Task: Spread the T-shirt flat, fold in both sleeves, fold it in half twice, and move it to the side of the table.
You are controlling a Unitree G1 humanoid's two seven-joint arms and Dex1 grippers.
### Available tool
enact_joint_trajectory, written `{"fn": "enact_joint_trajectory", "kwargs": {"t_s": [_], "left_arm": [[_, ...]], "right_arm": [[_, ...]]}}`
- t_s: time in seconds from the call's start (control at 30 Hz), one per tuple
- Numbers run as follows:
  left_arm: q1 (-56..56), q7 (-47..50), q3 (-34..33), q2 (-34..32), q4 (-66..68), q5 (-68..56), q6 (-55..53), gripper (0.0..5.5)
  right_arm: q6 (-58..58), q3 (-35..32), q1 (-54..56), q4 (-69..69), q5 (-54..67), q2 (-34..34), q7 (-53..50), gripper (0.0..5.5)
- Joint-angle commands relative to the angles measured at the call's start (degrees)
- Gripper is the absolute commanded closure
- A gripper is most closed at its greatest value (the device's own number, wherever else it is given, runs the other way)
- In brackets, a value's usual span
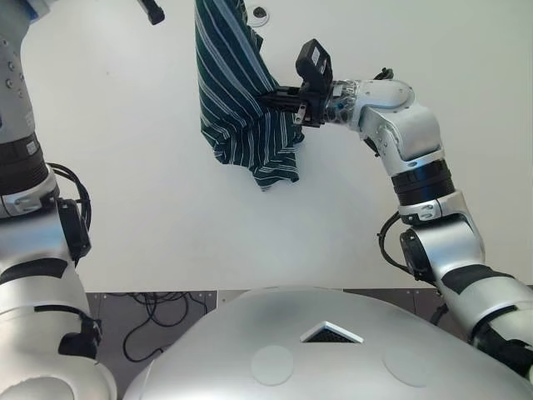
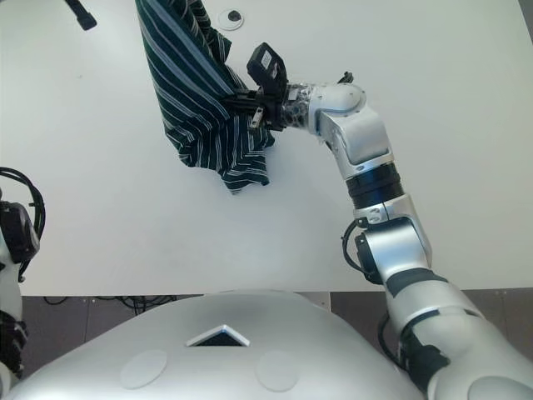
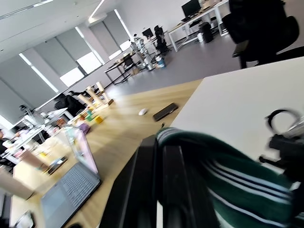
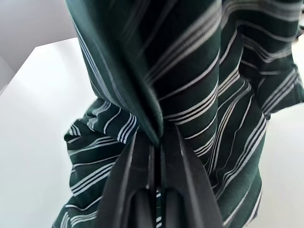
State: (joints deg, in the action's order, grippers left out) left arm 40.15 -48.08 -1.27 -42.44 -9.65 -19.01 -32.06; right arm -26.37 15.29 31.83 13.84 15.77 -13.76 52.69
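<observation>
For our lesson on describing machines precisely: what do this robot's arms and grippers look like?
The right arm and left arm have rounded silver-grey shells with black bands at the joints. Black cables loop beside the left arm, and another curls at the right elbow. The right gripper and left gripper are black, each with two long flat fingers.

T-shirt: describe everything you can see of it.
The T-shirt is soft dark green fabric with thin white and pale blue stripes. It hangs bunched and unfolded in a loose column. Its upper end is held up by the left gripper, jaws shut on a fold. The right gripper pinches another fold at its side, jaws shut. Its crumpled lower end seems to rest on the white table.
</observation>
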Motion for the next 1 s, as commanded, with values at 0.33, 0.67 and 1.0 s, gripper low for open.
{"fn": "enact_joint_trajectory", "kwargs": {"t_s": [0.33,0.67,1.0], "left_arm": [[22.33,10.42,5.24,8.91,43.53,16.49,19.91,5.50],[45.06,28.66,1.78,14.12,79.58,21.59,34.53,5.50],[51.44,30.10,-1.78,12.84,82.41,21.68,38.79,5.50]], "right_arm": [[13.14,-13.63,31.92,28.40,-7.35,-8.90,-12.36,5.49],[35.28,-13.93,52.17,56.02,-18.22,-6.24,-38.65,5.49],[41.12,-13.79,56.15,59.40,-22.05,-6.90,-42.44,5.49]]}}
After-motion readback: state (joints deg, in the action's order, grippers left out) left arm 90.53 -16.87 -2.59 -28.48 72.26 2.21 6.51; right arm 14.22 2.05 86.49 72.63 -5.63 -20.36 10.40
